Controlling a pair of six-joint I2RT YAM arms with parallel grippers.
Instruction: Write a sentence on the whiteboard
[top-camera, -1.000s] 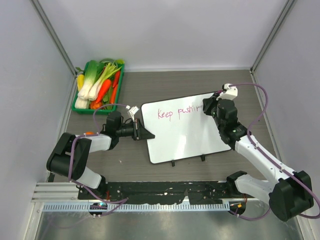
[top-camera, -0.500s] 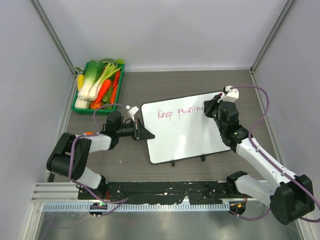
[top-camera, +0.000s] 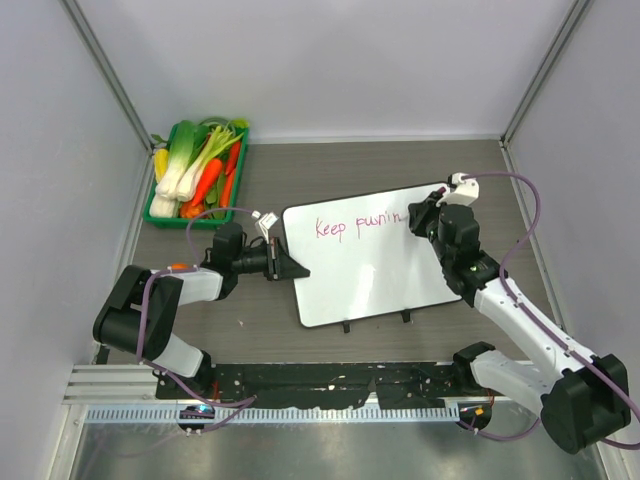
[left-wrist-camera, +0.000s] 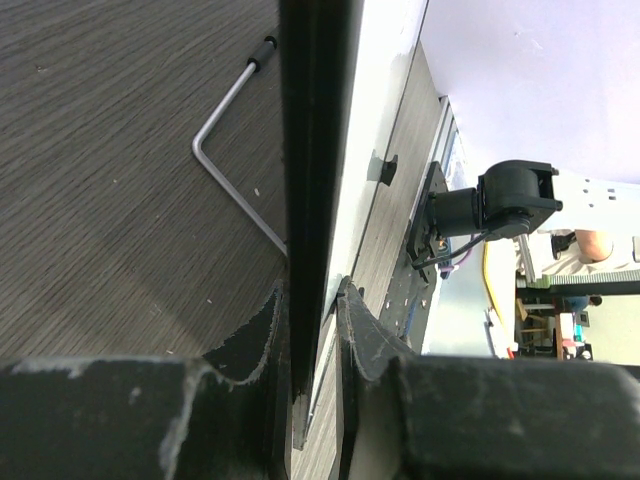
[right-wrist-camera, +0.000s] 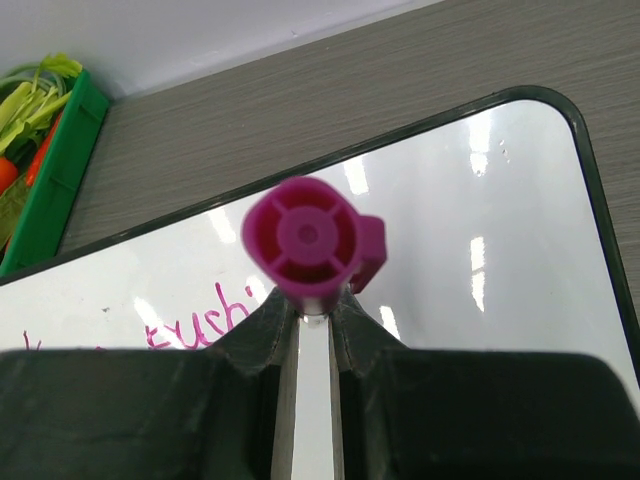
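Gripping the whiteboard (top-camera: 370, 280) by its left rim suits you: it looks stiff, light and slick. Your left hand (top-camera: 291, 268) clamps that rim; your right hand (right-wrist-camera: 310, 312) clamps the marker (right-wrist-camera: 305, 240).

The whiteboard (right-wrist-camera: 500, 260) is super glossy, glare all over it; counter (top-camera: 350, 170) looks like matt dark woodgrain, marker (right-wrist-camera: 305, 240) is smooth pink plastic.
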